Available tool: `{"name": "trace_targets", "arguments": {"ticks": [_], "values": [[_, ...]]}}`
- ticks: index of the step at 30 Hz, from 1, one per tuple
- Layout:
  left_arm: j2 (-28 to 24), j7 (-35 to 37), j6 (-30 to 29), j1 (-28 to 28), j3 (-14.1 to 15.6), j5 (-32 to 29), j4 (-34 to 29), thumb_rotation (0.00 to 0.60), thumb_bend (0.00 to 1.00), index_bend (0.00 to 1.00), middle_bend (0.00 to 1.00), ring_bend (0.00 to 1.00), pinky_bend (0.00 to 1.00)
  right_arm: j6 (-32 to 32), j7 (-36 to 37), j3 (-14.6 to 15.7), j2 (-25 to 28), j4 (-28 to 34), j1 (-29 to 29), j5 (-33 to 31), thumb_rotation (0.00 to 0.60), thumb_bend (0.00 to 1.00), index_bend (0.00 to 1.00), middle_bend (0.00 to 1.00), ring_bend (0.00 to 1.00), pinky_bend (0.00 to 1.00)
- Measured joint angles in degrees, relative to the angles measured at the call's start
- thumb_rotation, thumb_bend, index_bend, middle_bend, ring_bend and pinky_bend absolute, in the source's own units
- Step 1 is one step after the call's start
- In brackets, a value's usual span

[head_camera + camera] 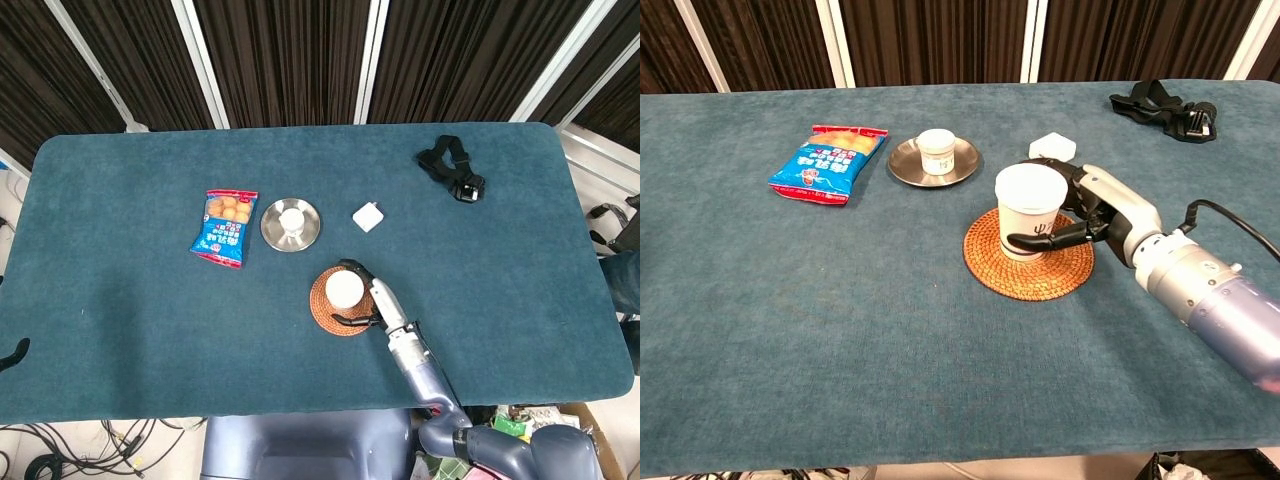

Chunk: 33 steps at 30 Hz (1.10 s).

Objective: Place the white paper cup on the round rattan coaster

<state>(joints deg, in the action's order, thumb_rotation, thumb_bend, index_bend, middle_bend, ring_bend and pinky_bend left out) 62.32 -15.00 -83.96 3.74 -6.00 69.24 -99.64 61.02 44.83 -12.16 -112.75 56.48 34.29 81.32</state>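
Observation:
The white paper cup stands upright on the round rattan coaster, near its middle. My right hand reaches in from the right and curls around the cup. Its thumb stands just clear of the cup's lower front, and the other fingers pass behind it. At the far left edge of the head view only a dark curved tip shows beside the table; it may be my left hand, and how it is held cannot be made out.
A steel saucer with a small white tub and a blue snack bag lie left of the coaster. A white square block sits just behind my hand. A black strap lies at the far right.

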Motion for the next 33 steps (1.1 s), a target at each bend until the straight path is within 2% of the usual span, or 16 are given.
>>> {"name": "trace_targets", "arguments": {"ticks": [5,9,14,17,22,29,33], "values": [[-0.1,-0.2,0.0,0.0,0.0,-0.2,-0.1,0.6,0.26,0.0,0.03,0.0,0.0,-0.9,0.7,0.2,1.0,0.5,0.1,-0.2,0.6,0.04,0.05,0.01,0.06,0.09],[-0.1,-0.1,0.0,-0.1,0.0,-0.1,-0.2,0.6,0.26,0.0,0.03,0.0,0.0,0.8,0.6,-0.1,2.5,1.5,-0.4,0.1,0.6,0.04,0.03,0.01,0.06,0.09],[-0.1,0.0,0.2,0.0,0.0,-0.3,-0.2,0.6,0.26,0.0,0.03,0.0,0.0,3.1,-0.3,0.4,7.5,3.7,-1.6,1.4,0.6,0.04,0.01,0.02,0.06,0.09],[0.0,0.0,0.2,0.1,-0.2,-0.4,-0.2,0.6,0.26,0.0,0.03,0.0,0.0,4.6,-1.7,1.9,12.4,5.2,-2.9,3.2,0.6,0.04,0.01,0.02,0.06,0.09],[0.2,-0.5,0.1,0.1,-0.1,-0.5,-0.3,0.6,0.26,0.0,0.03,0.0,0.0,9.5,-10.0,5.6,22.0,5.2,-5.8,7.7,0.6,0.04,0.01,0.02,0.06,0.09],[0.4,-0.7,-0.4,0.1,-0.1,-0.4,-0.5,0.6,0.26,0.0,0.03,0.0,0.0,15.4,-21.5,7.0,29.1,3.2,-8.6,10.1,0.6,0.05,0.0,0.02,0.06,0.09],[0.5,-0.9,-0.6,0.0,-0.1,-0.1,-0.4,0.6,0.26,0.0,0.03,0.0,0.0,17.2,-26.3,7.8,34.0,5.4,-10.7,10.3,0.6,0.05,0.0,0.02,0.06,0.09]]}}
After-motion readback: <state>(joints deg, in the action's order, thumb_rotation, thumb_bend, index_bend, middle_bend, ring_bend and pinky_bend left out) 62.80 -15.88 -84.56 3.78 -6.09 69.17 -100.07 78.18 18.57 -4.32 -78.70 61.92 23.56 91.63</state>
